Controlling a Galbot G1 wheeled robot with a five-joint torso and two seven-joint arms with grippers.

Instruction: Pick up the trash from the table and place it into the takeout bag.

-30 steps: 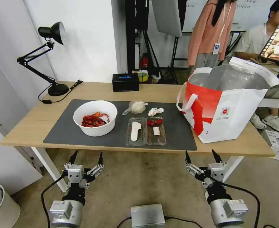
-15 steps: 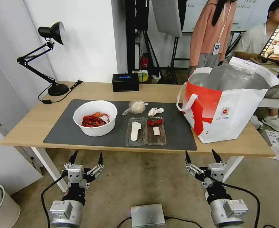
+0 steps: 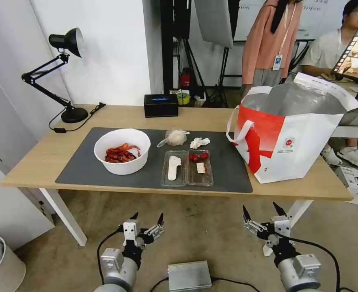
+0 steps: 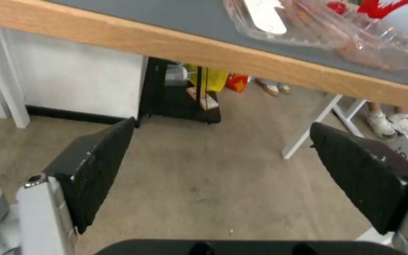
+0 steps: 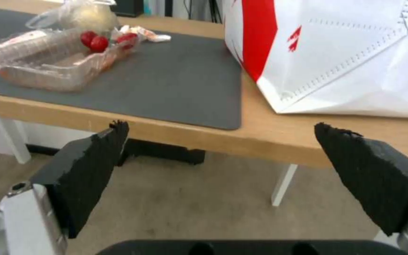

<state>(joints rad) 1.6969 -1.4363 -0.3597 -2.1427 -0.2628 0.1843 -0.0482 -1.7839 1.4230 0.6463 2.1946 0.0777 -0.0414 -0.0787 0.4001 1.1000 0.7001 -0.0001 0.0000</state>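
The left gripper hangs below the front edge of the table, fingers spread wide and holding nothing, roughly under the clear hinged plastic tray. The right gripper sits low on the other side, also below the table edge, its fingers likewise splayed apart and empty, nearly under the near corner of the dark grey mat.

On the mat, the tray lies open with red bits in its right half. Left of it stands the white round bowl of red scraps. Behind the tray rest the knotted clear bag and, just beside it, the crumpled white tissue. The takeout bag stands upright at the table's right end, mouth open, foil lining showing. A black tissue box and a desk lamp sit toward the back.
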